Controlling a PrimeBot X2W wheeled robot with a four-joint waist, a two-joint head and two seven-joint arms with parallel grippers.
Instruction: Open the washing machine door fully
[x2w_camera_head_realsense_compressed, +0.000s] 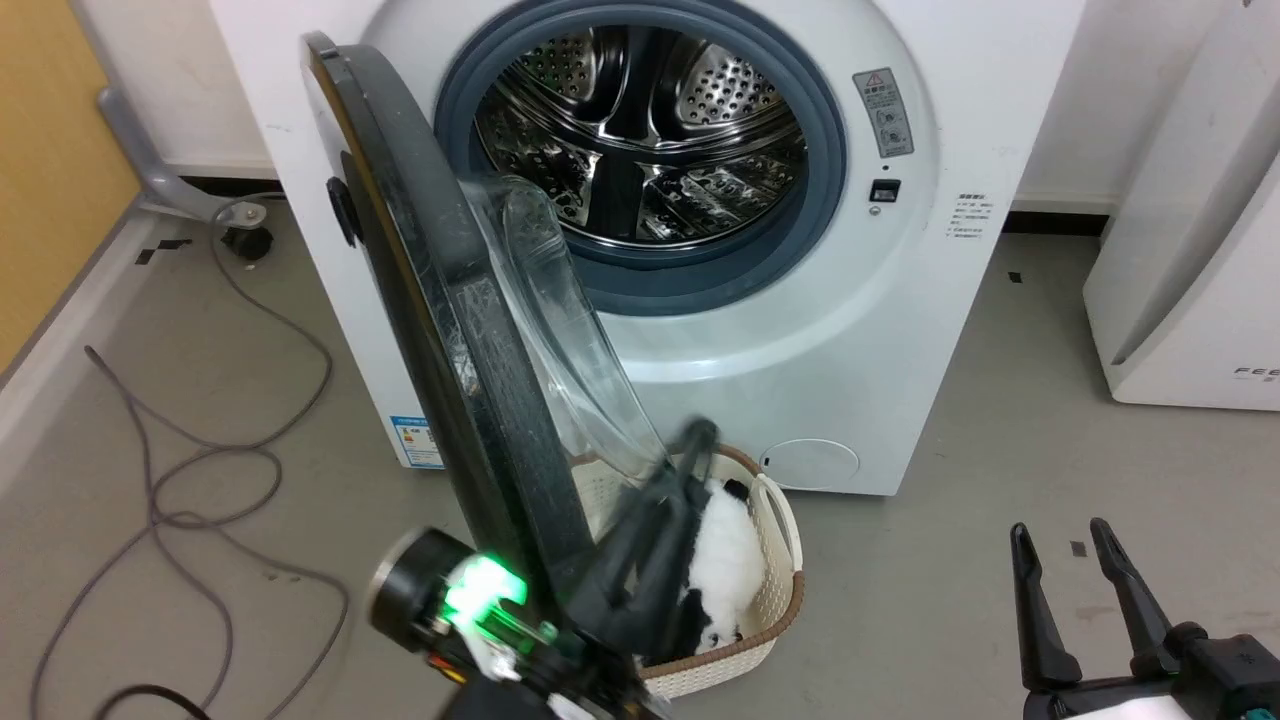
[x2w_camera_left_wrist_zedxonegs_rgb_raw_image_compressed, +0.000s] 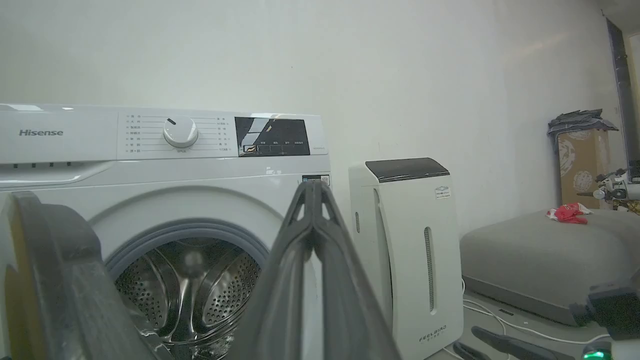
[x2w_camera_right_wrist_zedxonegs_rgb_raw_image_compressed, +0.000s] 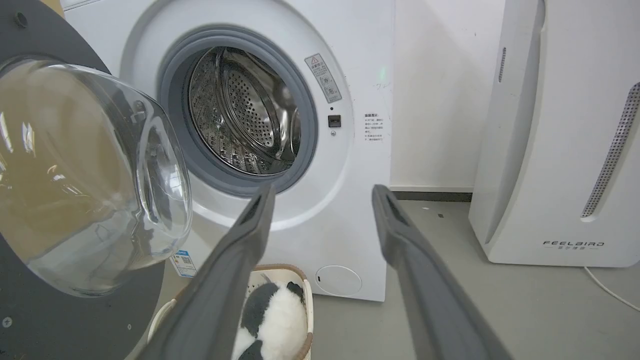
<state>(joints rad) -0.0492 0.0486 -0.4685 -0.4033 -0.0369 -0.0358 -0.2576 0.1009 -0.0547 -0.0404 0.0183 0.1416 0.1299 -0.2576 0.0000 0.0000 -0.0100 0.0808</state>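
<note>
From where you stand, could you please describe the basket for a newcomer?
Start at the white washing machine with its black door swung open. On the floor below that door sits a cream lattice basket, brown-rimmed, the only thing holding a black-and-white plush toy.

you have two end effectors, the left end effector (x2w_camera_head_realsense_compressed: 700, 435) and the right end effector (x2w_camera_head_realsense_compressed: 1060, 528); one washing machine (x2w_camera_head_realsense_compressed: 860, 340), one washing machine door (x2w_camera_head_realsense_compressed: 430, 300), one white appliance (x2w_camera_head_realsense_compressed: 1180, 250), one basket (x2w_camera_head_realsense_compressed: 775, 600), one plush toy (x2w_camera_head_realsense_compressed: 725, 550).

floor (x2w_camera_head_realsense_compressed: 1030, 430): grey, cables (x2w_camera_head_realsense_compressed: 149, 480) | wall (x2w_camera_left_wrist_zedxonegs_rgb_raw_image_compressed: 400, 60): white | grey couch (x2w_camera_left_wrist_zedxonegs_rgb_raw_image_compressed: 540, 255), perhaps
</note>
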